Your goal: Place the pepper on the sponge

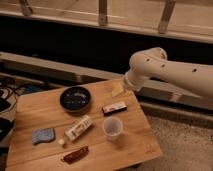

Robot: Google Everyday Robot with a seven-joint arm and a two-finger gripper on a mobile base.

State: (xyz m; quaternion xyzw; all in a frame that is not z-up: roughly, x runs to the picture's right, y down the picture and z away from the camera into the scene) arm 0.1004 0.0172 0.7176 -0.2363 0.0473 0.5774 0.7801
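A dark red pepper [75, 155] lies near the front edge of the wooden table [140, 145]. The blue sponge [43, 135] rests flat at the front left, a short way up and to the left of the pepper. My white arm reaches in from the right, and its gripper [118, 89] hovers over the table's back right part, far from both the pepper and the sponge. Nothing is visibly held in it.
A black bowl [75, 98] sits at the back middle. A white bottle [78, 128] lies on its side in the centre, with a small white piece [61, 142] beside it. A clear plastic cup [112, 127] and a red-and-white packet [114, 107] stand right of centre. Cables lie off the left edge.
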